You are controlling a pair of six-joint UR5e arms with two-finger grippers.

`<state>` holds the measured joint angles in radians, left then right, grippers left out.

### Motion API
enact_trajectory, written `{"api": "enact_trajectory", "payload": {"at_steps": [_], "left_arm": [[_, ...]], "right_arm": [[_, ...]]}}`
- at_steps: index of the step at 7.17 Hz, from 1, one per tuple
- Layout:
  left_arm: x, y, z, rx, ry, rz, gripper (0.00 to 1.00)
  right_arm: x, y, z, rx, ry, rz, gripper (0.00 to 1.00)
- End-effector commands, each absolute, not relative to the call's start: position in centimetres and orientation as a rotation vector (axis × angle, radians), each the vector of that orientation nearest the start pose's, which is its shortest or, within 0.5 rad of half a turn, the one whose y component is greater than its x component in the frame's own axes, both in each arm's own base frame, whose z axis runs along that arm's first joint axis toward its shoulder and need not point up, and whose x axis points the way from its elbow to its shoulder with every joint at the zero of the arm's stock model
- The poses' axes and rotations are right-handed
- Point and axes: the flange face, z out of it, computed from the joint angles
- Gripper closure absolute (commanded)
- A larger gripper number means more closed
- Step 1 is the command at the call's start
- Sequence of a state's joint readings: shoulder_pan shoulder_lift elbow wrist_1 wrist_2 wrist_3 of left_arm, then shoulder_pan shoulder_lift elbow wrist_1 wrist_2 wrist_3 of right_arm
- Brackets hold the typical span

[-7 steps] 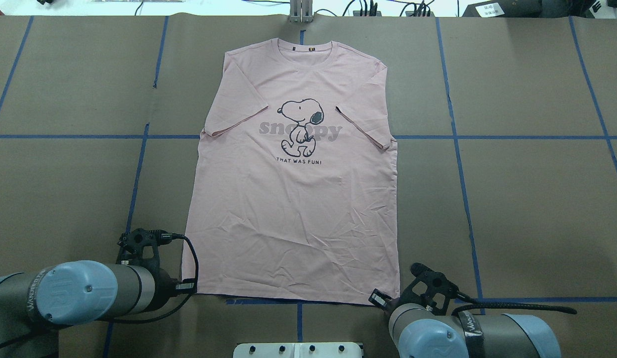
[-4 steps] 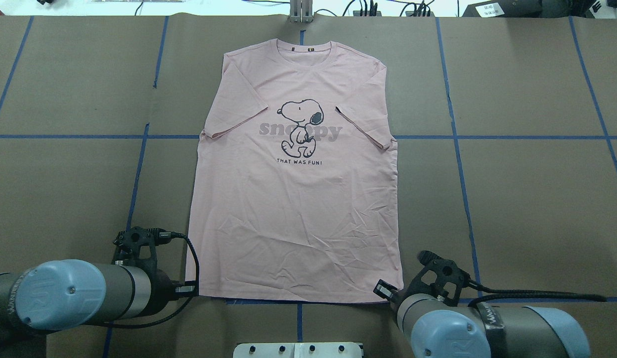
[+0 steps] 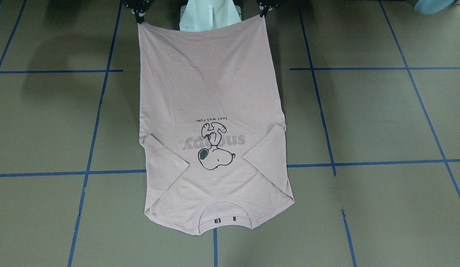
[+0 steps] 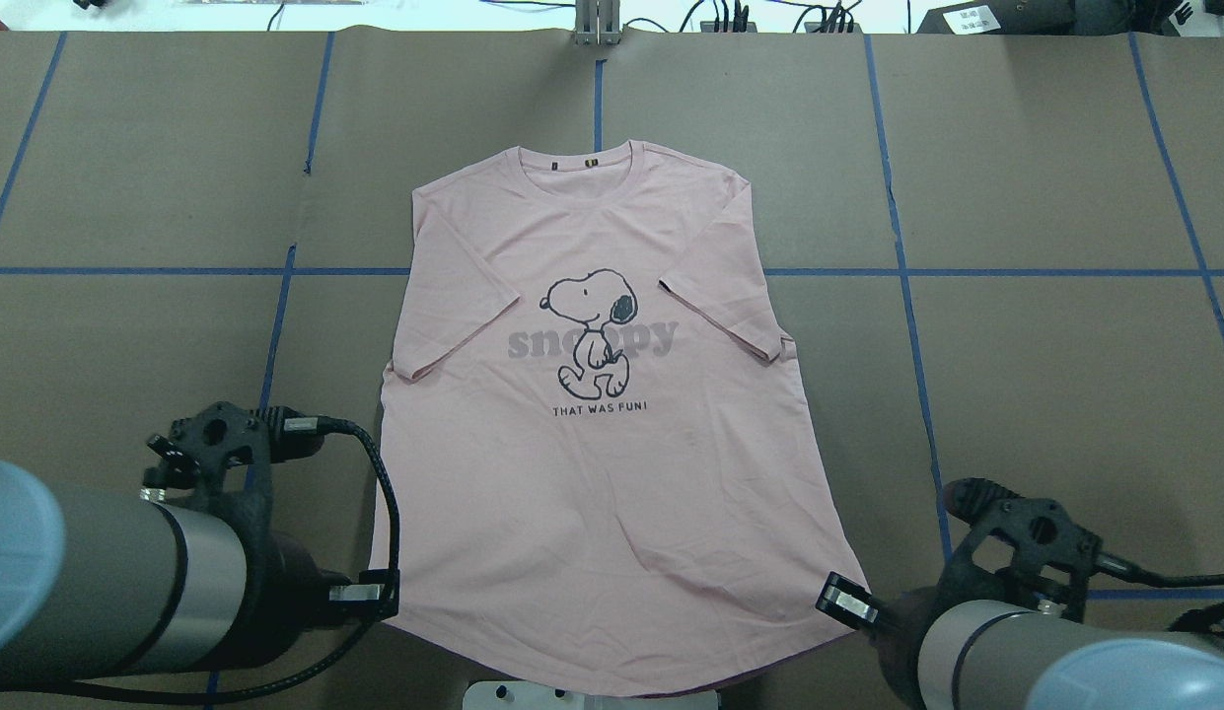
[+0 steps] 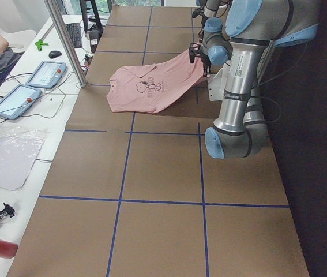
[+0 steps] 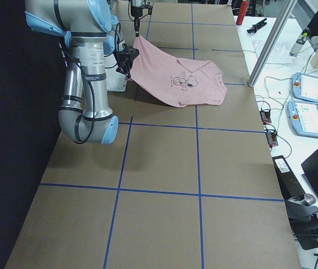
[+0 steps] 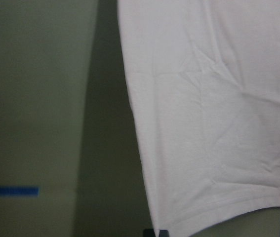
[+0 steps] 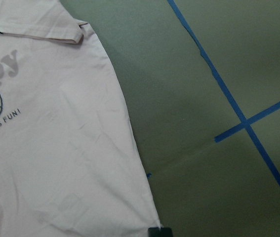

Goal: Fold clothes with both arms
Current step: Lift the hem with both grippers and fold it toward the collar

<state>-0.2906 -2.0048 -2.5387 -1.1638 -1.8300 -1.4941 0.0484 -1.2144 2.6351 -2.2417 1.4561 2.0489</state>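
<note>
Left gripper [image 3: 262, 12] clamped on T-shirt [image 3: 211, 92] hem corner; right gripper [image 3: 140, 17] clamped on other corner; hem held raised, collar on table [image 3: 363, 118].

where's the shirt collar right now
Overhead view: the collar lies at the far end of the pink T-shirt, over the centre blue tape line, opposite the hem gripped by the left claw and right claw.
</note>
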Motion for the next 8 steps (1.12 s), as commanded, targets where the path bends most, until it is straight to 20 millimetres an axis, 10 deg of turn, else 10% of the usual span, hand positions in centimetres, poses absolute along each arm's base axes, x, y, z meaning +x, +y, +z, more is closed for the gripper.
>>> {"api": "enact_trajectory", "payload": {"at_steps": [1, 3, 6, 8], "left_arm": [[31.2, -22.4, 11.4, -0.033, 1.016, 0.005, 1.00], [34.2, -27.9, 13.8, 0.044, 0.893, 0.025, 1.00], [34.4, -41.2, 18.4, 0.192, 0.781, -0.006, 1.00], [36.2, -48.3, 21.3, 0.239, 0.768, -0.029, 1.00]], "right_arm": [[-31.7, -17.1, 15.2, -0.044, -0.761, 0.511, 1.00], [-32.7, -21.5, 15.3, 0.065, -0.721, 0.470, 1.00], [-38.7, -38.2, 19.2, 0.109, -0.703, 0.551, 1.00], [-39.1, -45.8, 23.0, 0.168, -0.677, 0.573, 1.00]]}}
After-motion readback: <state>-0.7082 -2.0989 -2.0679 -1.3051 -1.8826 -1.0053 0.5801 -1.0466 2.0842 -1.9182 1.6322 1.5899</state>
